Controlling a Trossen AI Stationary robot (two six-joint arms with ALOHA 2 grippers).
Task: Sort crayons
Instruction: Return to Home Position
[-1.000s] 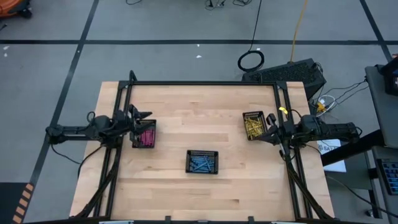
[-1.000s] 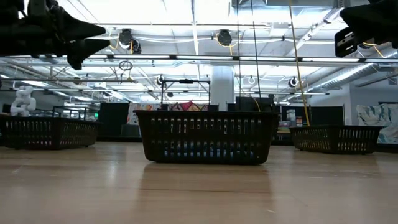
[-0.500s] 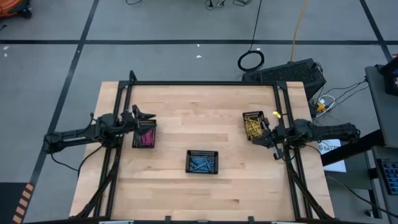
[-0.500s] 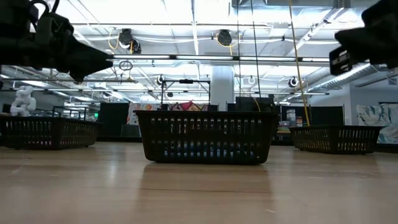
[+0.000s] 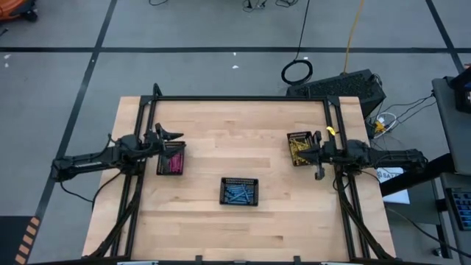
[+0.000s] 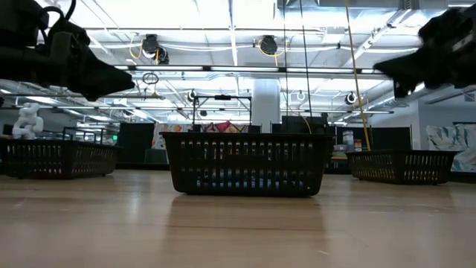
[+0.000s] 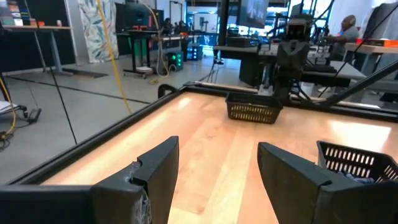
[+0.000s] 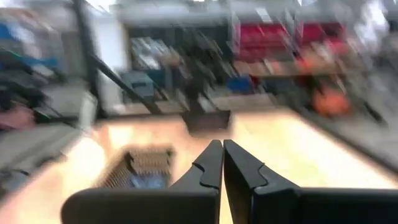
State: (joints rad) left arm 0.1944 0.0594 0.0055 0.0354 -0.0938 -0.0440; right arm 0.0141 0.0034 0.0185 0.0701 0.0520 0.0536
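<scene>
Three small black trays stand on the wooden table, each with crayons lying in it: pink crayons [image 5: 171, 160] at the left, yellow crayons [image 5: 297, 149] at the right, blue crayons [image 5: 238, 193] in the middle toward the near edge. My left gripper [image 7: 217, 168] hovers open and level above the pink tray's far end [image 5: 176, 135], with nothing between its fingers. My right gripper [image 8: 222, 155] is shut and empty, held level above the right side of the yellow tray [image 5: 315, 151]. In the low view both grippers hang high above the table, the left gripper [image 6: 123, 78] and the right gripper [image 6: 383, 71].
A black metal frame [image 5: 243, 98] runs along the table's far edge and down both sides by the arm bases. Bare wood lies between the three trays and in front of the blue tray [image 6: 248, 164]. Beyond the table there are cables and equipment on the floor.
Both grippers have sunk a little while keeping clear of the trays. My left arm has turned its open gripper slightly at the wrist. My right gripper, staying shut, has come down and levelled off beside the yellow tray. No tray has moved.
</scene>
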